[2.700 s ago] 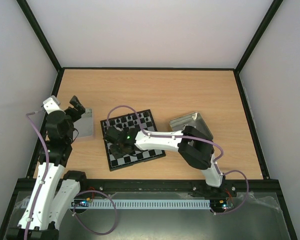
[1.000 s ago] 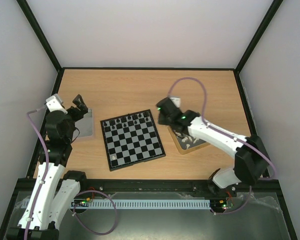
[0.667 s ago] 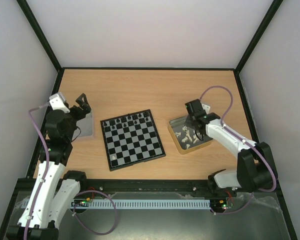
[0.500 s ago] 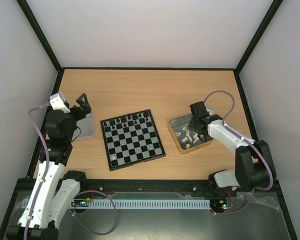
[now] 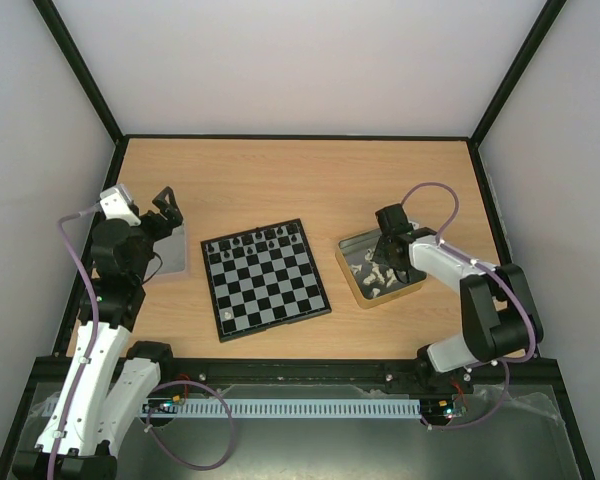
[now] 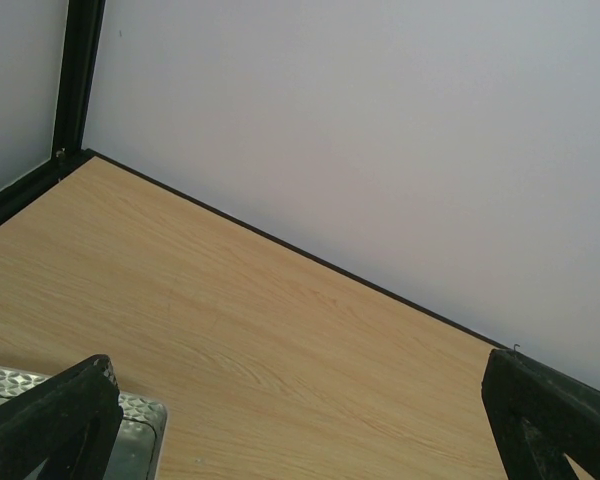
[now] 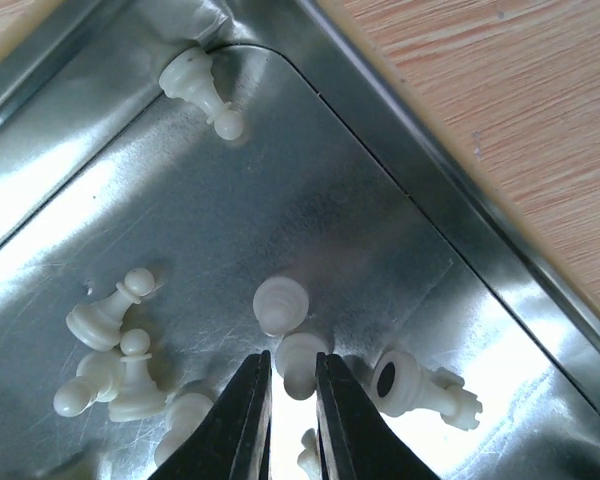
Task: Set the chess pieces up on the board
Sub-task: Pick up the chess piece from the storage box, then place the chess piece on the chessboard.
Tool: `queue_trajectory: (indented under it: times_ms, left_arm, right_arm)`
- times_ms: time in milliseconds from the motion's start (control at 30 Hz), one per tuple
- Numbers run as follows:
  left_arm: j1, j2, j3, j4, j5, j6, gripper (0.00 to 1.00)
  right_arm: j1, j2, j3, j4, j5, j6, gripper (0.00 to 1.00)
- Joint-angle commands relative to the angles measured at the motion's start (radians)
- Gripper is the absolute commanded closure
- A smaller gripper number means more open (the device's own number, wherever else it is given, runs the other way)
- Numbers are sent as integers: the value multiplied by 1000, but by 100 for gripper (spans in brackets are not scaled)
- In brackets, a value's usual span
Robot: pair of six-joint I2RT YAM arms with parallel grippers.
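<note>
Right gripper (image 7: 292, 360): fingers nearly closed about a white piece (image 7: 298, 374) in tray (image 7: 310, 200), grip unconfirmed; centre squarely before lifting; left fingers (image 6: 50, 420) spread wide.

The left arm (image 5: 98, 330) rises from its base at the near left edge with the elbow folded and the wrist raised above the left side of the worktop. The left pincer (image 6: 295, 368) points toward the far wall, its fingers (image 6: 50, 420) spread wide apart. The right arm (image 5: 465, 290) bends at the elbow and reaches left, wrist pitched steeply down. The right pincer (image 7: 291, 358) points downward, its fingers (image 7: 242, 425) parallel with a narrow gap between them; whether they grip cannot be determined.
</note>
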Motion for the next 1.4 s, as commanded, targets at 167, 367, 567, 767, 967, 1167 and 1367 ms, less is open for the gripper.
queue_trajectory:
  times_ms: [167,367,567,767,967,1167,1367]
  left_arm:
    - [0,-4,2,25,-15,8,0]
    - [0,-4,2,21,-18,8,0]
    - [1,0,2,23,-16,6,0]
    - [1,3,2,26,-11,5,0]
    - [1,4,0,28,-3,5,0]
    - [5,6,0,29,-2,6,0]
    - [7,3,1,28,-2,3,0]
  right_arm:
    - [-7,40,5,31,69,-24,88]
    - [-6,39,27,25,43,-30,98]
    - [-6,-42,62,-23,-8,-29,98]
    - [-6,-112,90,-43,-103,-20,98]
    - [52,-152,146,-35,-195,-7,98]
    - [274,-119,208,12,-212,57,98]
    - [527,31,259,67,-204,82,98]
